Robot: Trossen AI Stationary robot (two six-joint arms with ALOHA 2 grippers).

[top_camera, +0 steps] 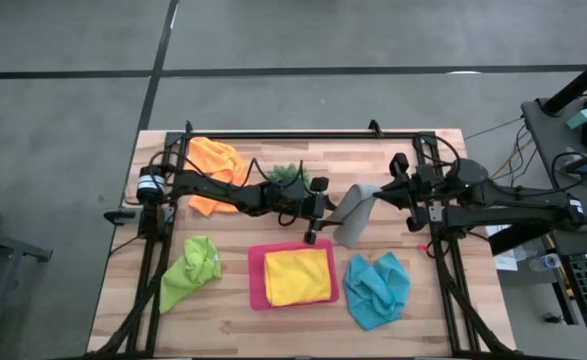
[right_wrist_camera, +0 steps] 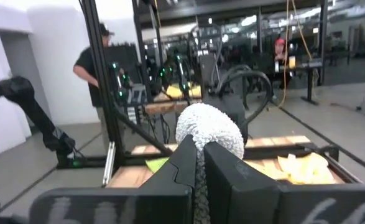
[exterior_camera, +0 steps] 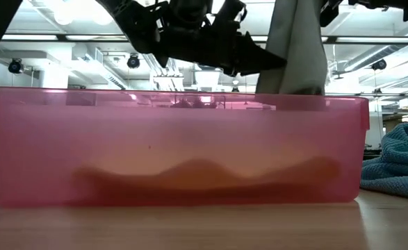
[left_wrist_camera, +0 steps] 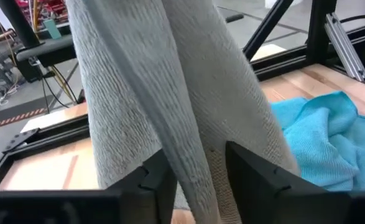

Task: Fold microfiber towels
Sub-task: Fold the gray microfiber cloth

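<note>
The right gripper lifts the grey towel (top_camera: 353,212) for folding.
The right gripper (right_wrist_camera: 199,163) pinches its top, over the table's (top_camera: 433,320) middle. The left gripper (left_wrist_camera: 194,171) sits around a hanging fold, fingers not fully tight. Next, it must squeeze, then lay the towel flat.

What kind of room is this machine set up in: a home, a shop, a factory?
Most likely a robotics lab or workshop. A wooden table stands on a bare concrete floor, a side desk carries electronics and cables, and the room behind shows metal frames, ceiling lights and a person.
</note>
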